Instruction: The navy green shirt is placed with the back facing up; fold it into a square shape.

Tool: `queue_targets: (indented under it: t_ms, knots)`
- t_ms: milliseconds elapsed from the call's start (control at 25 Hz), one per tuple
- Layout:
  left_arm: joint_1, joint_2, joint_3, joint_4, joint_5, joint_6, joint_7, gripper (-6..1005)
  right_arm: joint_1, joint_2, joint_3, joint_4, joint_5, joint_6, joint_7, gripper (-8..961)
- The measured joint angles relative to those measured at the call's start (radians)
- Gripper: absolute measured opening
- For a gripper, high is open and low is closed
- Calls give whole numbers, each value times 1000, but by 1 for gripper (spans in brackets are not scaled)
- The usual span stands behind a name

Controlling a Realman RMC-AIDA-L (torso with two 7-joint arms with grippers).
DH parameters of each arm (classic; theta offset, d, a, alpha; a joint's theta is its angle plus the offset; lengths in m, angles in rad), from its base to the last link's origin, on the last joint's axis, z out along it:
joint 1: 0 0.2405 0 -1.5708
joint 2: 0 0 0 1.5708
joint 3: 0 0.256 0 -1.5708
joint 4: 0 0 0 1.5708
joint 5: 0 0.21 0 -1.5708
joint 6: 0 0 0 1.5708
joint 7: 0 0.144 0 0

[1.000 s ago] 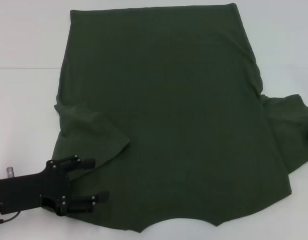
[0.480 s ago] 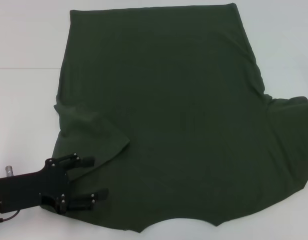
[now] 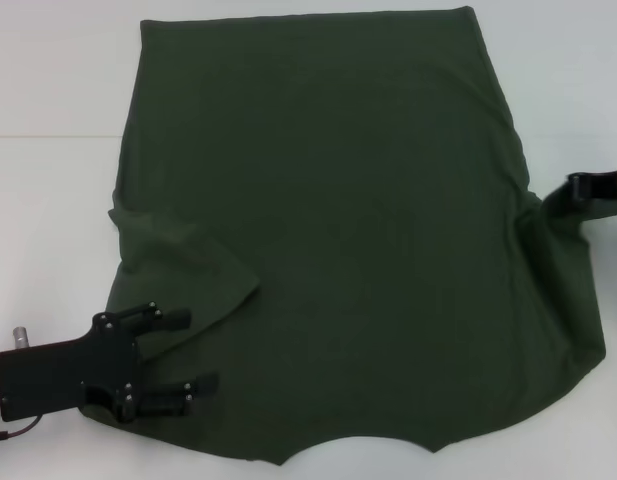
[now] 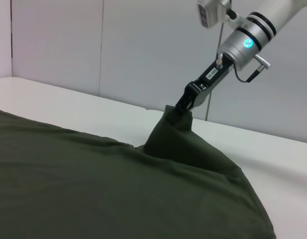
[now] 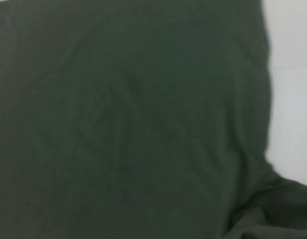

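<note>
The navy green shirt [image 3: 328,230] lies spread across the white surface [image 3: 48,200]. My right gripper [image 3: 588,188] pinches its right sleeve; the left wrist view shows the cloth tented up off the surface under my jaws [image 4: 180,112]. My left gripper [image 3: 173,350] sits at the near left sleeve, jaws spread.

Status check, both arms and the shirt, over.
Left pincer open, over the shirt's folded-in sleeve. Right pincer shut on the shirt, lifting the other sleeve off the table. Nothing in the way.
</note>
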Motion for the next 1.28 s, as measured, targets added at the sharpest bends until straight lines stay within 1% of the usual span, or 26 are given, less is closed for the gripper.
queue_targets:
  t_ms: [240, 480, 680, 1120, 1200, 1280]
  knots:
    - [0, 0, 0, 0, 0, -2, -1, 884, 46, 17, -81, 7, -6, 4, 10, 20]
    - [-3, 0, 0, 0, 0, -4, -1, 884, 81, 18, -131, 39, -9, 1, 11, 20]
    - [-3, 0, 0, 0, 0, -4, -1, 884, 92, 19, -175, 41, -11, 3, 12, 20]
    - [-7, 0, 0, 0, 0, -5, -1, 883, 110, 27, -177, 33, -10, 1, 10, 19]
    - [-7, 0, 0, 0, 0, -5, -1, 883, 110, 27, -170, 32, -9, 1, 12, 19]
    - [-8, -1, 0, 0, 0, -7, -1, 883, 103, 23, -139, 31, -5, 1, 16, 19]
